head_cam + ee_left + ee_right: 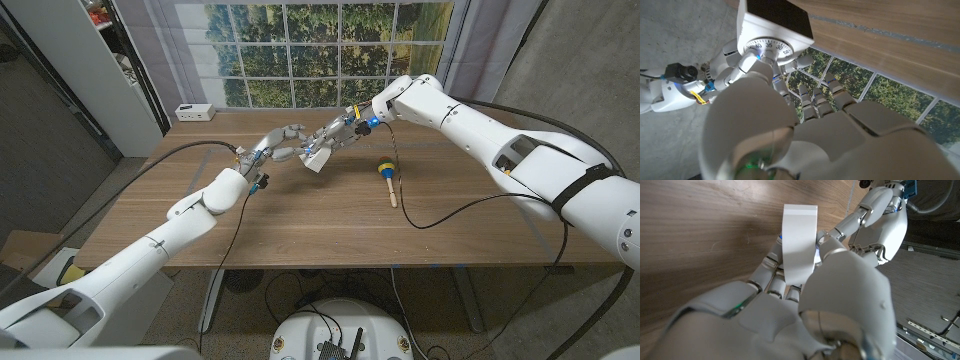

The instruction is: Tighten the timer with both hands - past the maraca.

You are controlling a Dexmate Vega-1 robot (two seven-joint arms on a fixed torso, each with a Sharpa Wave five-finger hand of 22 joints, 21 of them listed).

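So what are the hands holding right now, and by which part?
Both hold the white timer above the table. The right hand grips its white body by the sides; the left hand has fingers at the dial knob on its face.

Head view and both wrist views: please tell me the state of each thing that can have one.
timer: lifted off the table, held between both hands, dial facing the left hand
left hand: fingers on the timer's dial
right hand: grips the timer's white body
maraca: lying on the table, untouched, handle pointing toward the robot
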